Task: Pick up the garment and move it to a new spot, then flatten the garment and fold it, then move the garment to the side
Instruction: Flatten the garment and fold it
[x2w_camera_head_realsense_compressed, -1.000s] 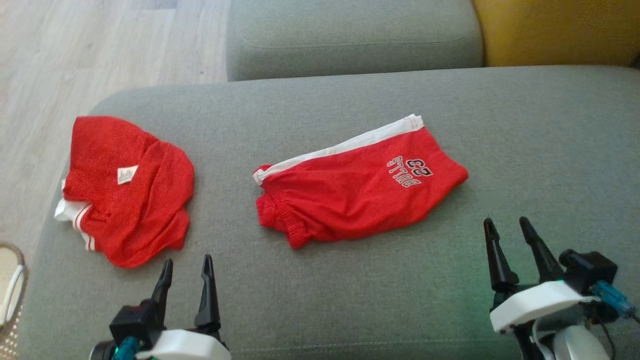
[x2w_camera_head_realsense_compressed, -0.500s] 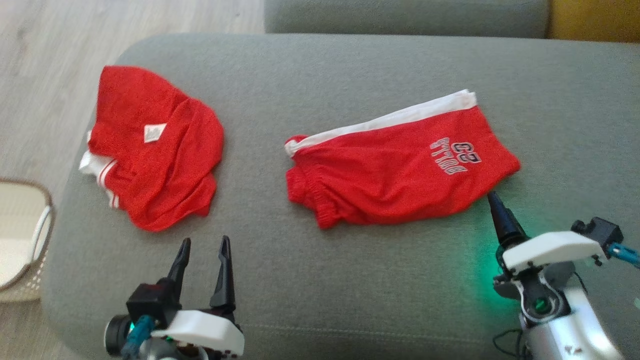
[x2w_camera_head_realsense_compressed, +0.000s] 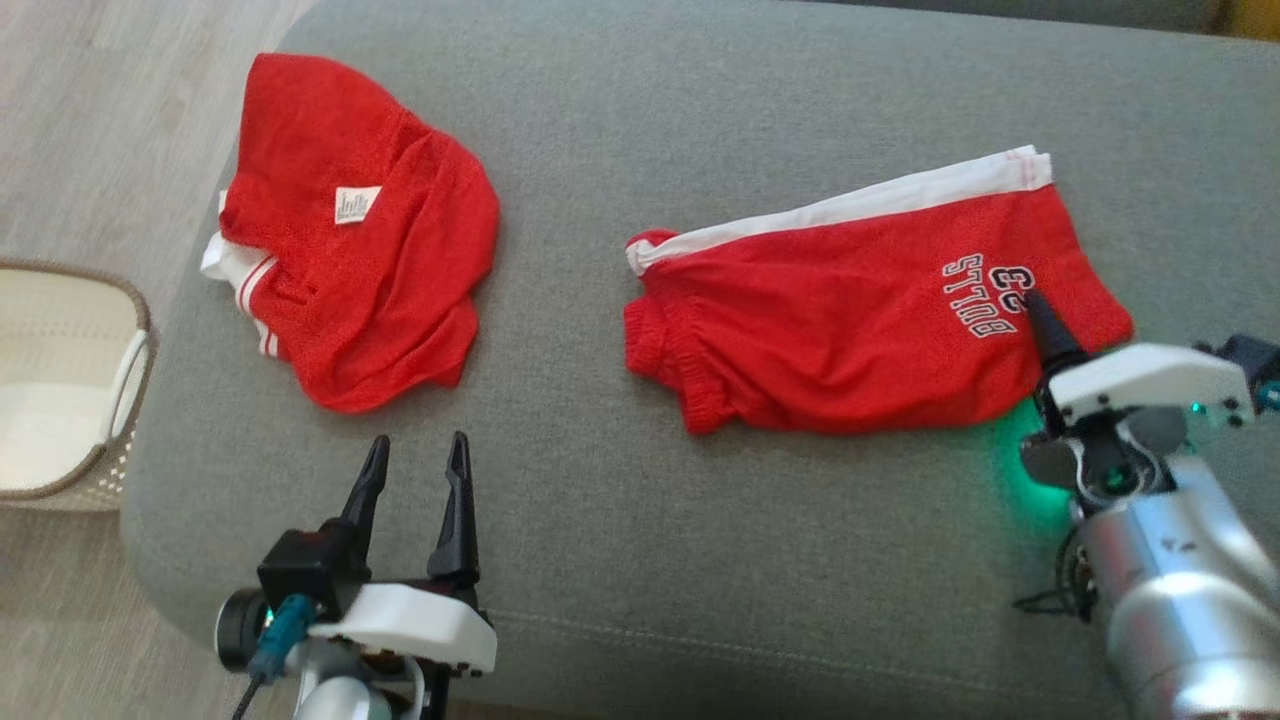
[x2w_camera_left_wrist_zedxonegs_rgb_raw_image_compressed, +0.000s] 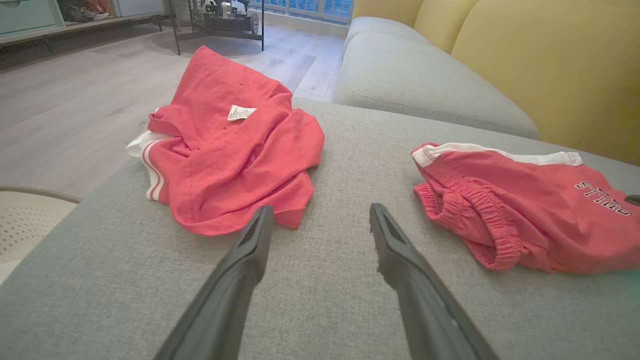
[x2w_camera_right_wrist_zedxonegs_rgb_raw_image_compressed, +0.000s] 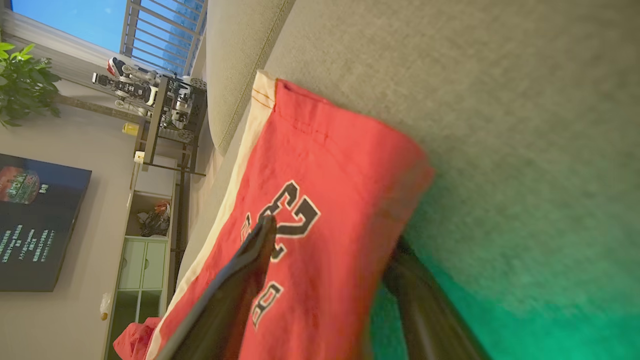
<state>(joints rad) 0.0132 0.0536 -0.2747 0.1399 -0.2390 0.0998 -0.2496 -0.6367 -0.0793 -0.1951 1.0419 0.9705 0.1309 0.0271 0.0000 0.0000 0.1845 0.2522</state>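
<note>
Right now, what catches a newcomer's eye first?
Two red garments on the grey couch: flat shorts printed BULLS 23 at centre right, and a crumpled shirt at the left. The open right gripper straddles the shorts' near right corner, with a green glow on the couch beside it.

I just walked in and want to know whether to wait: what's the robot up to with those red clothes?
The robot is working over a grey sofa cushion with two red garments lying on it. Its right gripper is open at the printed end of the red shorts, one finger over the fabric by the number, not yet closed. The left gripper hovers open above bare cushion near the crumpled red shirt. Nothing is lifted yet.
</note>
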